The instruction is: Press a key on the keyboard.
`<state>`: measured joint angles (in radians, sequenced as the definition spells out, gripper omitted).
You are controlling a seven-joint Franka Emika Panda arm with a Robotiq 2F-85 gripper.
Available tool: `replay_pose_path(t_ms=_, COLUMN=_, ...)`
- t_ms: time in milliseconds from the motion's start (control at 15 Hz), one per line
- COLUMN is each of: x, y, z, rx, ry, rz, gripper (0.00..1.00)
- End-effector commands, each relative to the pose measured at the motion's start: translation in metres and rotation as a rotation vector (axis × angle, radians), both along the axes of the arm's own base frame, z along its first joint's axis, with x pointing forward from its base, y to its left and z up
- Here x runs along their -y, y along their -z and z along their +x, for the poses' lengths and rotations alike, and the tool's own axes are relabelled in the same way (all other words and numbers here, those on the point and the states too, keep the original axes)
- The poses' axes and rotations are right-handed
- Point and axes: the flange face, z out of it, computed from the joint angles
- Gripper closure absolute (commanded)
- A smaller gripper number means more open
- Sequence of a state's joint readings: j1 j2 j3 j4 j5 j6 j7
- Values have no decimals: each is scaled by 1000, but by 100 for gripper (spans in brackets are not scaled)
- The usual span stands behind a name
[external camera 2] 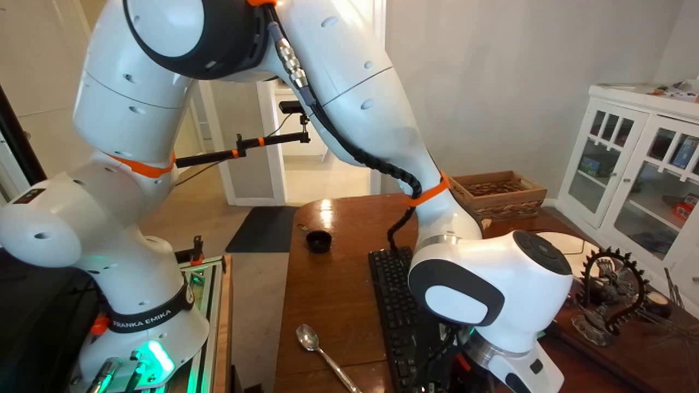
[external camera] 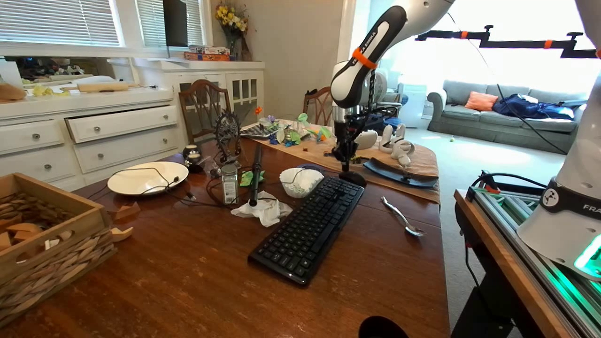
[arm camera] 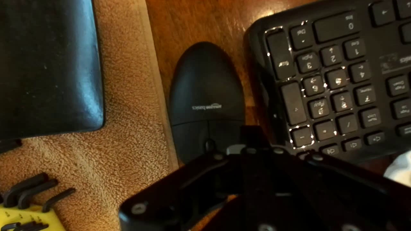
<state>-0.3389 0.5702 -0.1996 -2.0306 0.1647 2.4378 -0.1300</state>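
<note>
The long black keyboard [external camera: 310,225] lies flat on the brown table. It shows in both exterior views, partly behind the arm in an exterior view [external camera 2: 397,305], and its number-pad end fills the right of the wrist view [arm camera: 330,86]. My gripper [external camera: 345,166] points down at the keyboard's far end, near the black mouse [external camera: 353,178]. In the wrist view the gripper [arm camera: 255,136] has its fingertips together with nothing seen between them. They appear over the gap between the mouse [arm camera: 207,93] and the keyboard's edge. The tips are a few centimetres above the table.
A spoon [external camera: 401,216] lies beside the keyboard. A white bowl-like thing [external camera: 300,182], a crumpled tissue [external camera: 265,209], a glass jar [external camera: 230,184] and a white plate [external camera: 148,178] stand on the other side. A black curved tray [external camera: 399,173] lies on the tan towel [arm camera: 135,154].
</note>
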Motion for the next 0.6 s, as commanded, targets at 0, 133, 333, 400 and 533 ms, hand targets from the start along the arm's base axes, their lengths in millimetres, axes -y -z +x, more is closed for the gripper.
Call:
replay_pose_path(t_ms=0, x=5, y=8, z=7, rx=-2, ry=28, rz=-26, gripper=100)
replay_pose_path(t_ms=133, x=7, y=9, z=8, rx=-4, ry=35, rz=-35, gripper=100)
replay_pose_path(t_ms=333, x=11, y=13, z=9, rx=-2, ry=46, rz=-61, gripper=100)
replay_pose_path(t_ms=400, x=13, y=14, z=9, rx=-4, ry=49, rz=-66, gripper=100)
replay_pose_path(t_ms=533, x=13, y=16, z=10, rx=-1, ry=52, rz=-63, gripper=100)
